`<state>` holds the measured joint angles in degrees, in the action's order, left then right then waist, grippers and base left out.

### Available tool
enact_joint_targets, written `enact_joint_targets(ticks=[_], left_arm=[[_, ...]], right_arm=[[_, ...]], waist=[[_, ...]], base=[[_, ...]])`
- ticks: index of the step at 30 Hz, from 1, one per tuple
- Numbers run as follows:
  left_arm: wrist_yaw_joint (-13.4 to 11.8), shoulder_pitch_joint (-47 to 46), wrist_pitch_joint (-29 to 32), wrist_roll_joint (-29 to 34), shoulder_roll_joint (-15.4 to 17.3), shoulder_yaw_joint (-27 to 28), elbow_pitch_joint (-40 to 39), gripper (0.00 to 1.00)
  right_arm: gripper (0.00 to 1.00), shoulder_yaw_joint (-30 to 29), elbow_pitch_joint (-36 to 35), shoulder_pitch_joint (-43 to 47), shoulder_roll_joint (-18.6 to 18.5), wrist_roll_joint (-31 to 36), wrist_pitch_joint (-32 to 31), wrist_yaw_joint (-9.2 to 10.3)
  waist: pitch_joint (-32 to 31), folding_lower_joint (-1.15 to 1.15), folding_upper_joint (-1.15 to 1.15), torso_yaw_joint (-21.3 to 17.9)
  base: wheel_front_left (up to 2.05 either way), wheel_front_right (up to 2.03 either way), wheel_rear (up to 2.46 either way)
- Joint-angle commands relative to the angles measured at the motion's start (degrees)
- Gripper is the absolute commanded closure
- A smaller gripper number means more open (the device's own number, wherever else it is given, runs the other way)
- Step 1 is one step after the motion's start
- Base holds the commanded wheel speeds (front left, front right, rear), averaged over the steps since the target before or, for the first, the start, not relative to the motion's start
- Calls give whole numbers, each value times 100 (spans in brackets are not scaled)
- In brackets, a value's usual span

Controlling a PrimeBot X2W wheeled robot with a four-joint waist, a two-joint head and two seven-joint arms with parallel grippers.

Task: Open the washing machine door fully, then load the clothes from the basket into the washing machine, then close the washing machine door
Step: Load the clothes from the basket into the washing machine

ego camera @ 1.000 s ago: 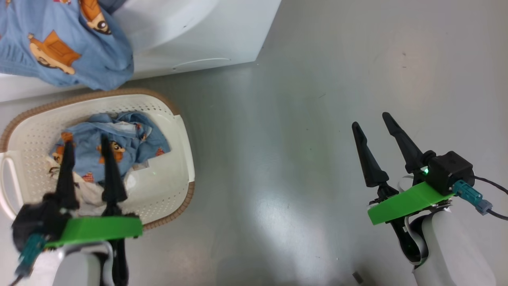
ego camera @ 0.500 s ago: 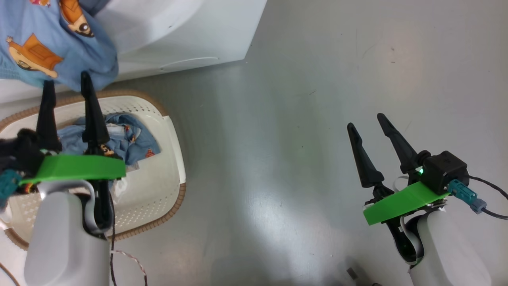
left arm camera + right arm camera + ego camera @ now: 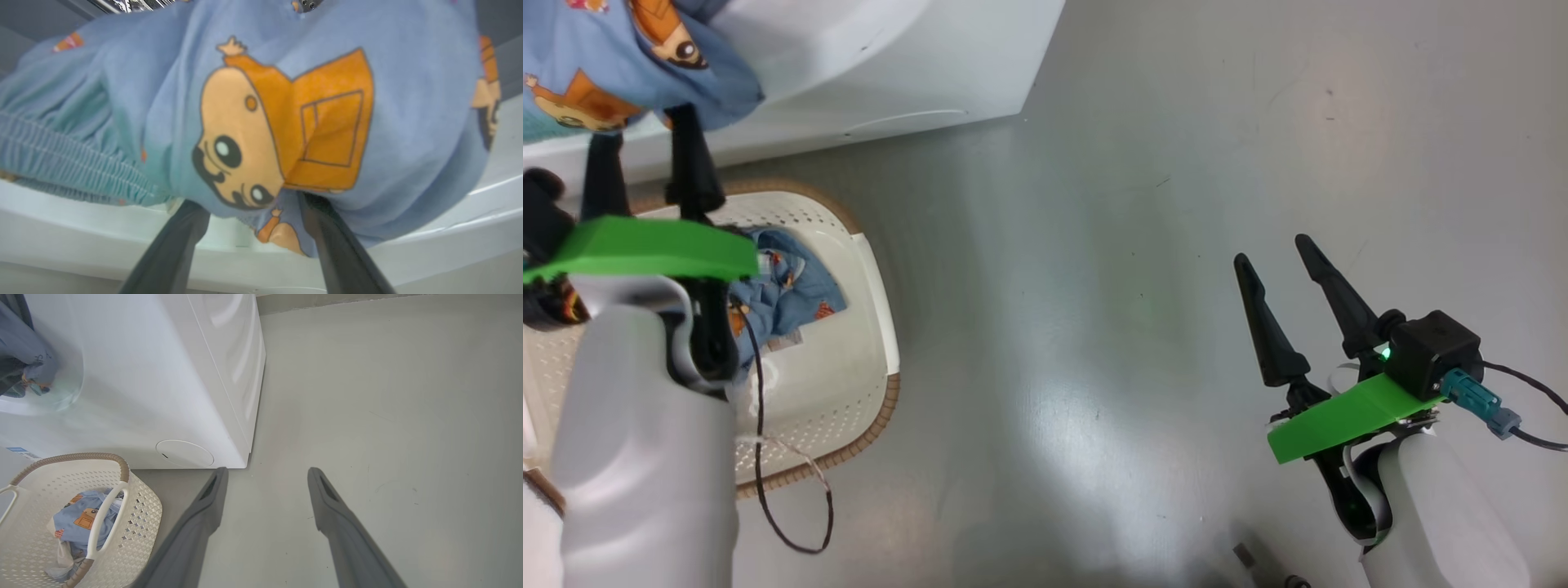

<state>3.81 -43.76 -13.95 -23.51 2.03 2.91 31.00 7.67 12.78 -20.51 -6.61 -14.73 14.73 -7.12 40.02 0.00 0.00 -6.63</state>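
Left gripper (image 3: 644, 139): you have it up over the basket's far rim, jaws spread wide, nothing pinched. In the left wrist view (image 3: 251, 204) both fingertips sit under the hem of the hanging blue cloth; I cannot tell whether they touch it.
Right gripper (image 3: 1272, 251): over bare floor (image 3: 1135, 245), well apart from the basket, jaws spread, empty.
Hanging cloth (image 3: 605, 73): blue, orange cartoon print, draped out of the washing machine's front and down over its white lip.
Clothes in basket (image 3: 792, 286): blue bundle with a cream-white piece beneath, lying on the basket's bottom.
Basket (image 3: 849, 359): on the floor, just beside the washing machine's front, near its front corner.
Washing machine (image 3: 931, 73): white; round cap (image 3: 184, 453) low on the front by that corner.
Cable (image 3: 760, 408): thin and dark, looping from your left arm above the basket's near rim and the floor.
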Motion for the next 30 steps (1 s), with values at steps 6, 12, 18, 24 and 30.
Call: enact_joint_targets(ticks=[6, 12, 18, 24, 30], left_arm=[[67, -207, -79, 6, 279, 235, 42, 100], [26, 9, -102, 259, 248, 353, -358, 100], [-117, 201, -104, 700, 209, 446, -1070, 100], [-148, -295, -76, 1060, 469, 354, -1043, 100], [-142, -1188, 179, 1164, 772, 266, -549, 100]], right_arm=[[0, 152, -46, 71, 47, -93, 27, -36], [0, 150, 0, 88, 61, -123, 27, -36], [0, 181, 29, 92, 49, -136, 27, -36], [0, 227, 50, 128, 47, -161, 27, -36], [0, 220, 52, 148, 36, -219, 27, -36]], waist=[[-7, 0, 0, -18], [-73, 0, 0, 41], [-139, 0, 0, 128], [-195, 0, 0, 119], [-132, 0, 0, 34]], base=[[0, 0, 0], [0, 0, 0], [0, 0, 0], [0, 0, 0], [0, 0, 0]])
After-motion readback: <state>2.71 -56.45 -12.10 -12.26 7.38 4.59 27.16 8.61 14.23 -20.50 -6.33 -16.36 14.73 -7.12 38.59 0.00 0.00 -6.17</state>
